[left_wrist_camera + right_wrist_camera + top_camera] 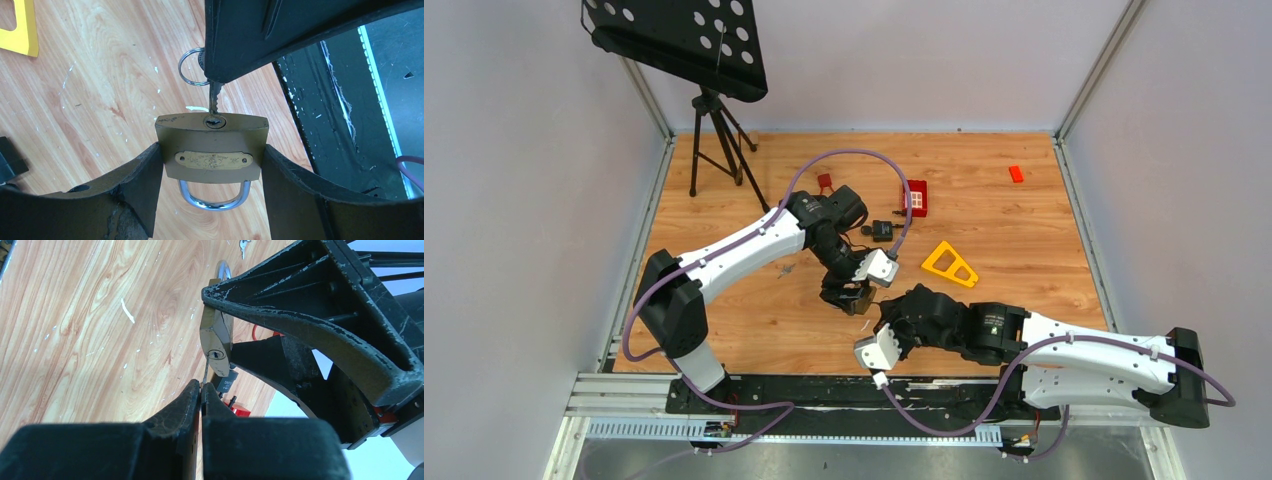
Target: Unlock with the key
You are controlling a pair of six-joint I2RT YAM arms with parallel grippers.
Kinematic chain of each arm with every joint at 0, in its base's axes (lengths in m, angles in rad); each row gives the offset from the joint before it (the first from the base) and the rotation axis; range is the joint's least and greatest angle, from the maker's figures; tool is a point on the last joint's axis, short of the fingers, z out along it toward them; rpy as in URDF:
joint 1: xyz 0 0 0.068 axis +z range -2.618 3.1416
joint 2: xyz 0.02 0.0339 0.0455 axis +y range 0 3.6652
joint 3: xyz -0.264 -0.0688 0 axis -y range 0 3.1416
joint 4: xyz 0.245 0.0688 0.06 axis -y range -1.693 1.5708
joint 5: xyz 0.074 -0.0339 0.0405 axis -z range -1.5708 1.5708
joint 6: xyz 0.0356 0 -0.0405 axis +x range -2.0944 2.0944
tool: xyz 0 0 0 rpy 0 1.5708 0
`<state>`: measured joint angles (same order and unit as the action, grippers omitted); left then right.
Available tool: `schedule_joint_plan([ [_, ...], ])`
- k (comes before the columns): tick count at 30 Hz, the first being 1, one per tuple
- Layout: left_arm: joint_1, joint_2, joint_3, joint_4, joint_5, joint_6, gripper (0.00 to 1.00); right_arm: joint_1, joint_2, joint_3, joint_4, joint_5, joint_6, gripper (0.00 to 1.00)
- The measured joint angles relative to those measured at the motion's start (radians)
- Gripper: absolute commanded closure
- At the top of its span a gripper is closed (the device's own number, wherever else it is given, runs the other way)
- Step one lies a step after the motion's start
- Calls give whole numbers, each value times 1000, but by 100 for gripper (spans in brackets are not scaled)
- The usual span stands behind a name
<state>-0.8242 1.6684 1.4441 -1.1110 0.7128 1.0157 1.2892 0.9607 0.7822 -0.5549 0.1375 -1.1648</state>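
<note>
A brass padlock (212, 150) with a silver shackle (214, 200) is clamped between the fingers of my left gripper (211, 160), keyhole end facing away from the wrist, held well above the wooden table. My right gripper (201, 386) is shut on a silver key (206, 369). The key's blade (215, 100) points straight at the keyhole (215, 121) with its tip right by it; the whole blade is still outside. A key ring (190, 67) hangs beside the right fingers. In the top view both grippers meet at mid-table (864, 305).
A yellow triangular frame (950, 264) lies right of the grippers. A red block (915, 197), a small black object (882, 230) and a small red piece (1016, 173) lie farther back. A tripod stand (714, 140) is at the back left. A black rail (824, 390) runs along the near edge.
</note>
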Motion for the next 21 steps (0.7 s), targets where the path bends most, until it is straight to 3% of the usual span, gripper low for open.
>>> schedule_joint_plan([
  [21,0,0,0,1,0,-2,100,0,-7,0,16,0,3,100],
])
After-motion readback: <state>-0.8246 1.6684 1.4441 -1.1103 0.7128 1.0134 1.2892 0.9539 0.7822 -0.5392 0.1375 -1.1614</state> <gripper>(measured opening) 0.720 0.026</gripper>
